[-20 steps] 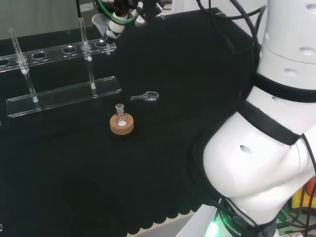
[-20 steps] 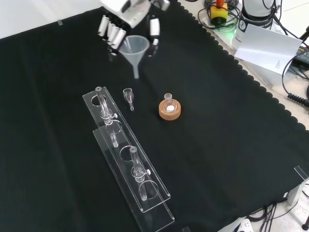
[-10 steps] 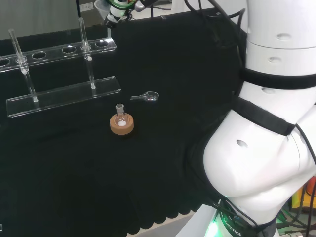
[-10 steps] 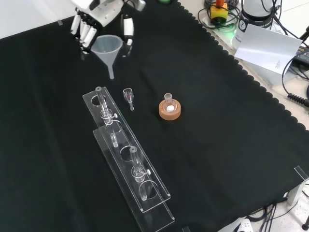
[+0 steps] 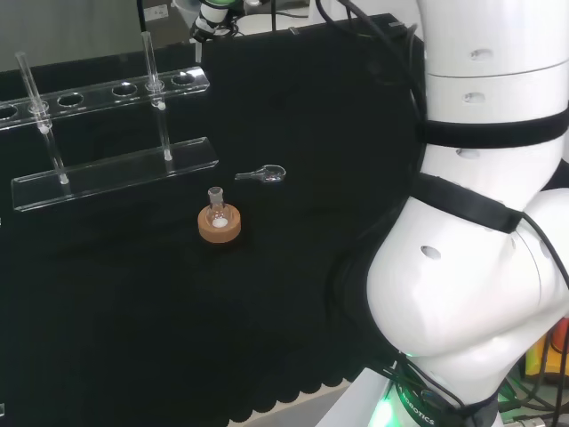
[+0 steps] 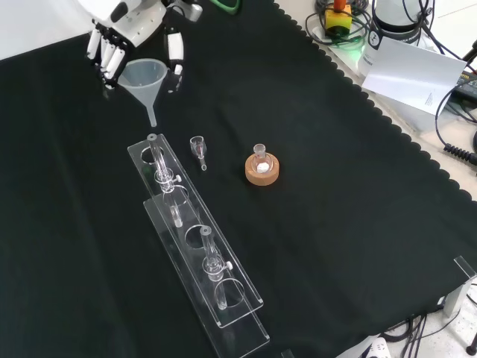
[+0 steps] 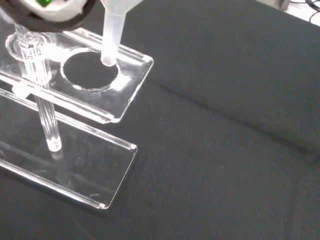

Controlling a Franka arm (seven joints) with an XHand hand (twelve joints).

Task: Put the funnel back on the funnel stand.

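- Front view, item one: I log the hand (image 6: 123, 33) at the top left of the cloth, fingers and thumb curled round the rim of the funnel (image 6: 143, 78), which it holds clear of the bench with the spout pointing down.
- Funnel stand (image 6: 195, 237): clear plastic rack, running from just below the funnel spout toward the bottom of this view (upper plate with round holes, lower base plate, upright posts).
- Wrist view: spout tip (image 7: 111, 37) hangs above the stand's end hole (image 7: 90, 75), near the hole's rim; I cannot tell whether it touches the plate.
- Small clear stopper-like piece (image 6: 198, 149): lying on the cloth just beside the stand's upper end.
- Cork ring (image 6: 262, 169): holds a small glass flask, standing apart to the right.
- Head view: hand's fingers (image 5: 212, 12) at the top edge, above the stand's right end.
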